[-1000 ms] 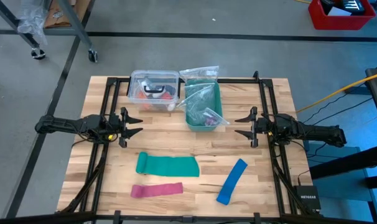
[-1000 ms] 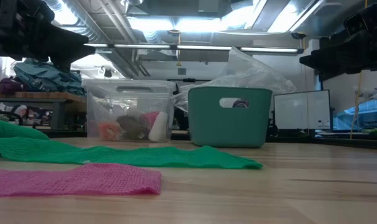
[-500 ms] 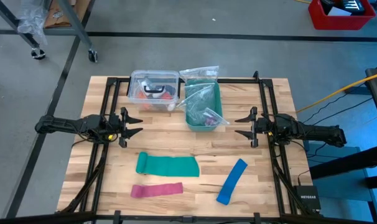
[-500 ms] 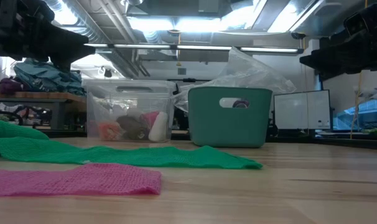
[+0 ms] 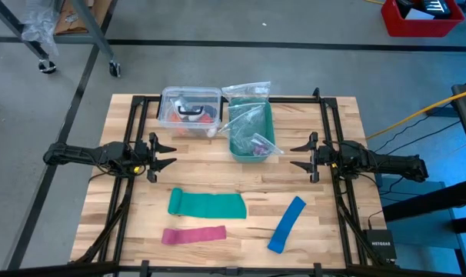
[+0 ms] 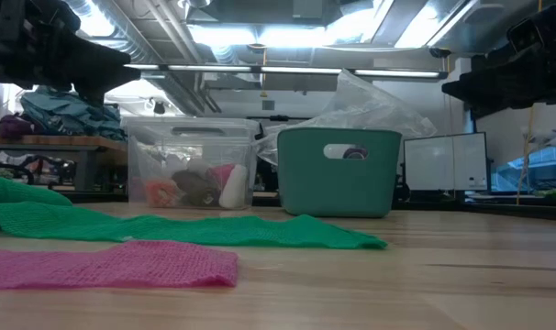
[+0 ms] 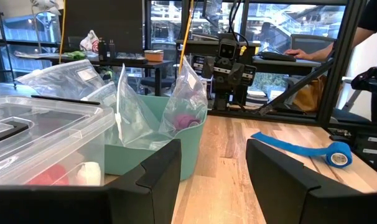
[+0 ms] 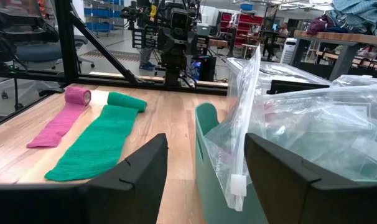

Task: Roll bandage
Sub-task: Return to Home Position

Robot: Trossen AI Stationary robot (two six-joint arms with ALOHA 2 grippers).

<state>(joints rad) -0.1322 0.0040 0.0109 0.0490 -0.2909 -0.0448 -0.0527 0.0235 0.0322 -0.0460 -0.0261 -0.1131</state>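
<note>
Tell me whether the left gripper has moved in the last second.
No. In the high view the left gripper sits at the same spot, level with the green bin and left of it.

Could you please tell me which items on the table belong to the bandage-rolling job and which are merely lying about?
Part of the job:
- green strip
- pink strip
- blue strip
- left gripper and right gripper, both open and empty, at the table's sides

Lying about:
- purple bandage, inside the zip bag
- green bin holding that bag
- clear box
</note>
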